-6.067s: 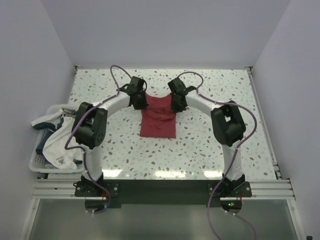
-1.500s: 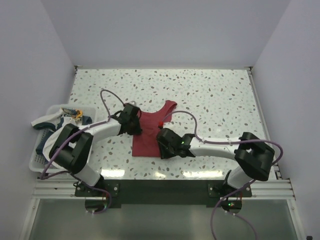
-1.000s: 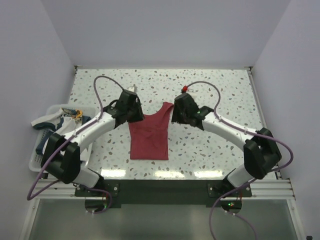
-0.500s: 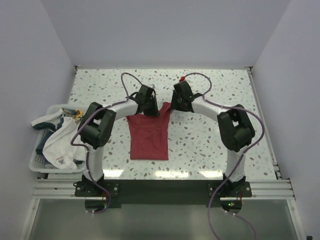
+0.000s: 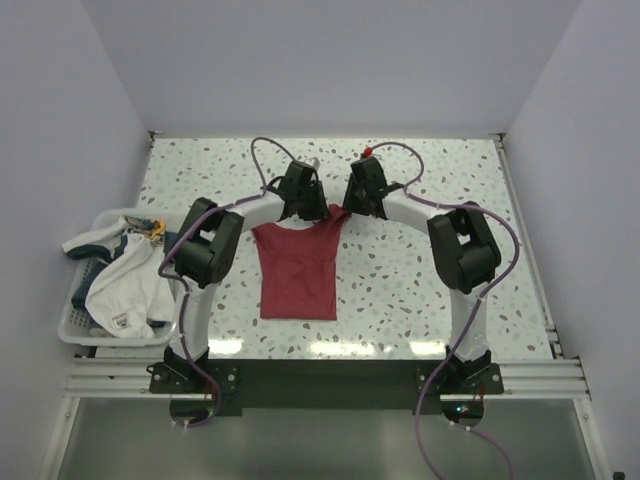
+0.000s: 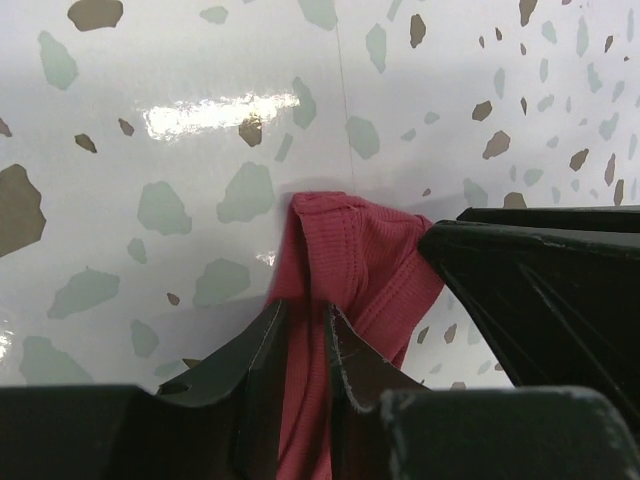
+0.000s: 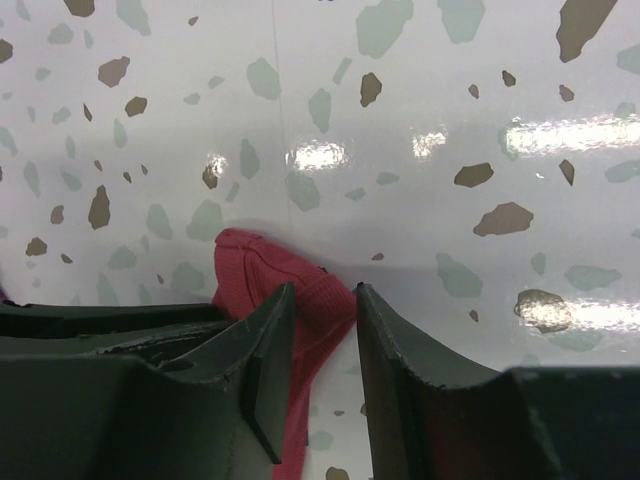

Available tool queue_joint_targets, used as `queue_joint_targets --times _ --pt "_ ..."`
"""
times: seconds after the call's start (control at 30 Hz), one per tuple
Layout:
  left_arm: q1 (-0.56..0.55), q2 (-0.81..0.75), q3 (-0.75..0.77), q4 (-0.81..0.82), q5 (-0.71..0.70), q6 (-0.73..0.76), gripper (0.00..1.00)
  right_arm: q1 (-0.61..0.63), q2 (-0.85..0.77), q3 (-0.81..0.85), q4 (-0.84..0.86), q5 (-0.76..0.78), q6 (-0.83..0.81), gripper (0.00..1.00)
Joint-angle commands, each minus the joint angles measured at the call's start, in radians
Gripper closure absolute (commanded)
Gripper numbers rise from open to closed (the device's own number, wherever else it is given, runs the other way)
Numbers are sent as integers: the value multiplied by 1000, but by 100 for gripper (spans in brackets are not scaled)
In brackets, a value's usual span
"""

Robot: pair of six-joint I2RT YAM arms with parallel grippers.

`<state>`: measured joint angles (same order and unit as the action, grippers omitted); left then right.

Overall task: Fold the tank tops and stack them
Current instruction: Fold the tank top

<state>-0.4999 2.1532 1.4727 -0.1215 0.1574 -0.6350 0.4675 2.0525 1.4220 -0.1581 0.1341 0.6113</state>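
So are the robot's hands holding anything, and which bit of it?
Yes. The left hand pinches one shoulder strap of the dark red tank top, and the right hand has its fingers part open around the same strap.

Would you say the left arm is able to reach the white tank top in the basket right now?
Probably not yet: the left gripper is shut on a strap of the red tank top, though nothing blocks the basket.

My left hand [image 5: 310, 207] and right hand [image 5: 355, 205] meet just above mid-frame, both at the top edge of the dark red tank top [image 5: 297, 272]; it lies on the speckled tabletop [image 5: 430, 290]; at far left, the white tank top [image 5: 125, 285] heaps in a basket [image 5: 70, 328].
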Motion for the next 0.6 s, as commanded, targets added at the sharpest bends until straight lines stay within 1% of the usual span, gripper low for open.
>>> queue_joint_targets --times 0.0,0.03,0.4,0.5,0.57 --pt "-8 25 49 31 28 3 75 -1 1 43 60 -21 24 66" --pt "-9 33 54 31 33 0 75 -1 0 43 63 -27 30 68" --pt "-25 68 70 51 73 -9 75 -1 -58 37 25 -37 22 67" --pt "-31 73 77 54 80 -15 75 -3 -61 41 23 -42 31 70" --pt "-35 77 83 57 83 -18 75 -1 -64 54 12 -39 38 70"
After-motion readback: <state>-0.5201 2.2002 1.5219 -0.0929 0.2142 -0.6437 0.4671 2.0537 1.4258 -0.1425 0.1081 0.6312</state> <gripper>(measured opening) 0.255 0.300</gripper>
